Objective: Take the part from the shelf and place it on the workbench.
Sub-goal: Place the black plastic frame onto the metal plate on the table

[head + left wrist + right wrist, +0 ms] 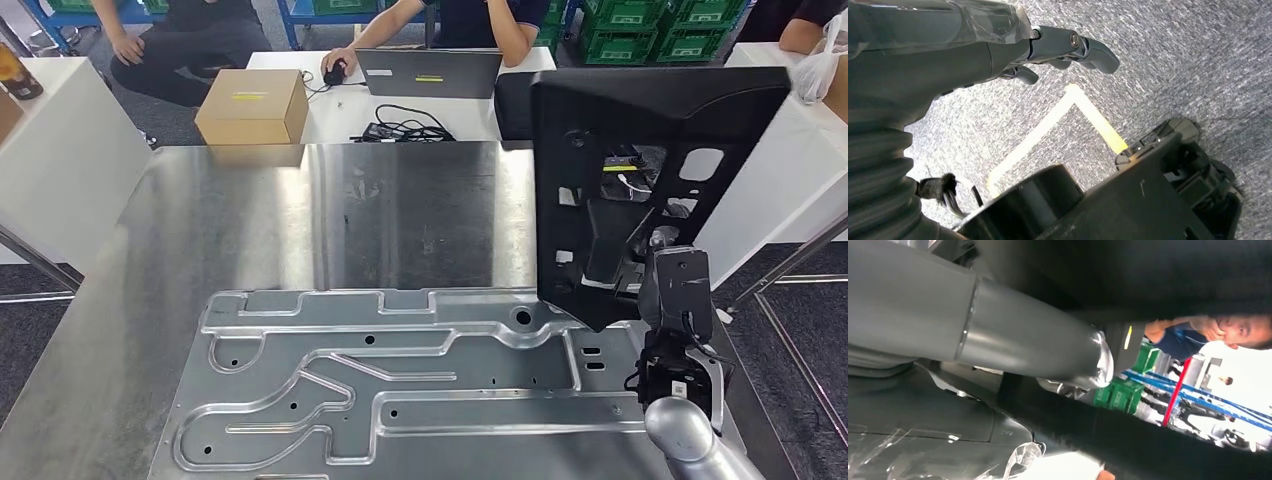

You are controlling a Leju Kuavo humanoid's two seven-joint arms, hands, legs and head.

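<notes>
One black part (640,150) upright above the workbench (300,220), right hand (672,300) fingers clasped round its lower edge

Right hand (678,300) fingers hidden behind black part (640,170); grip unclear. Part blurred, cropped in right wrist view (1148,270). Stamped panel (400,380) cut by bottom edge. Part hides worktop (300,220) right corner. Two seated people (470,20) cropped at top.

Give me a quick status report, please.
Right hand holds the black part upright above the workbench. Left hand empty, hanging over floor. Stamped metal panel lies below.
</notes>
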